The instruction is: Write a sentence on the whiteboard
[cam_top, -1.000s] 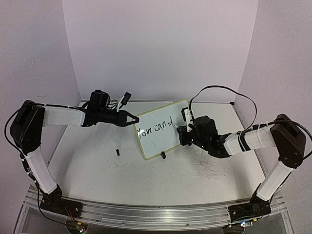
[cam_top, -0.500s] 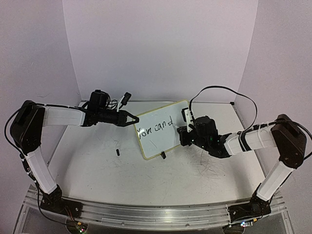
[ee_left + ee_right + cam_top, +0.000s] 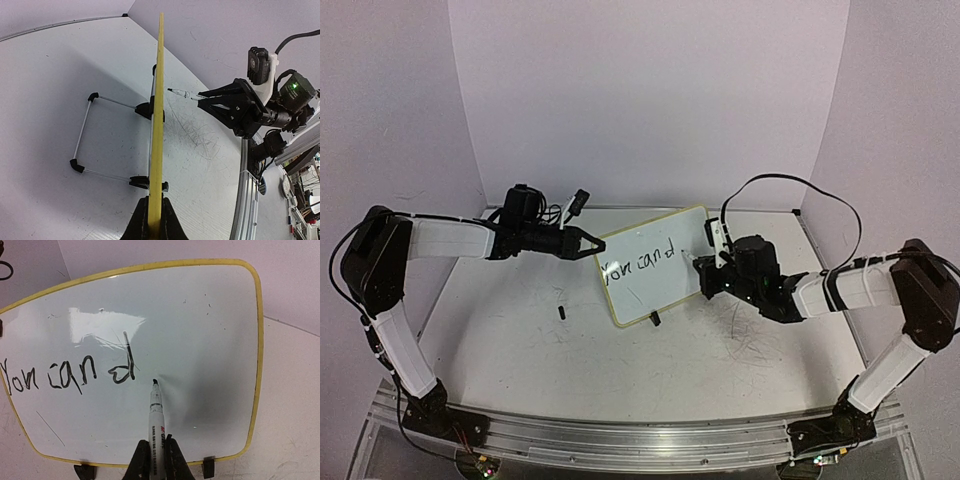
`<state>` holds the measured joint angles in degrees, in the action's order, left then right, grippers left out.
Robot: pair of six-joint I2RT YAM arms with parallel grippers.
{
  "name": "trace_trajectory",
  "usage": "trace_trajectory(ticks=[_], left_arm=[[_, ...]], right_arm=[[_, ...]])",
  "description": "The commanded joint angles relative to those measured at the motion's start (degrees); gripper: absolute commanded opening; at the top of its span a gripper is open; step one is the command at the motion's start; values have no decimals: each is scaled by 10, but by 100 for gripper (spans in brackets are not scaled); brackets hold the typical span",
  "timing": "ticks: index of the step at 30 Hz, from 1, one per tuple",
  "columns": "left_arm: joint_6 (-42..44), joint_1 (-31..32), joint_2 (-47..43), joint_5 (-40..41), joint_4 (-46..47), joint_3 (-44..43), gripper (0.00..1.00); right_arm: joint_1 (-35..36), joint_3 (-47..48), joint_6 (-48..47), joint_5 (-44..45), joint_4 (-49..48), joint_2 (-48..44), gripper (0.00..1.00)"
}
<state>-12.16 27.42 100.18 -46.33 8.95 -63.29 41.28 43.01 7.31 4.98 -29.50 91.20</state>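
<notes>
The whiteboard (image 3: pixel 645 272), white with a pale yellow rim, stands tilted on the table. Black lettering (image 3: pixel 70 376) on it reads "You can d". My left gripper (image 3: pixel 592 243) is shut on the board's left rim; in the left wrist view the rim (image 3: pixel 159 100) runs edge-on up from that gripper (image 3: pixel 155 220). My right gripper (image 3: pixel 156 455) is shut on a white marker (image 3: pixel 157 415). The marker's black tip sits just right of the "d", below it. In the left wrist view the marker (image 3: pixel 179 92) shows a small gap to the board face.
A small black cap (image 3: pixel 561 312) lies on the table left of the board. Grey scribble marks (image 3: pixel 750 345) cover the table under my right arm. The board's wire stand (image 3: pixel 85 132) juts out behind it. Walls close the back and sides.
My right arm has drawn back to the right, and the marker tip has come off the "d". The left arm and the board have not moved.
</notes>
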Motion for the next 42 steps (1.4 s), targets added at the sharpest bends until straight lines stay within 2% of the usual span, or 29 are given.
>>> trace_trajectory(ticks=[1,21,42], left_arm=[[14,-3,-14,-3,-13,0,0],[15,-3,-16,-5,-13,0,0],[16,-3,-15,-4,-15,0,0]], right_arm=[[1,29,-10,-12,-26,9,0],[1,56,-8,-9,-19,46,0],[1,12,7,14,-7,28,0]])
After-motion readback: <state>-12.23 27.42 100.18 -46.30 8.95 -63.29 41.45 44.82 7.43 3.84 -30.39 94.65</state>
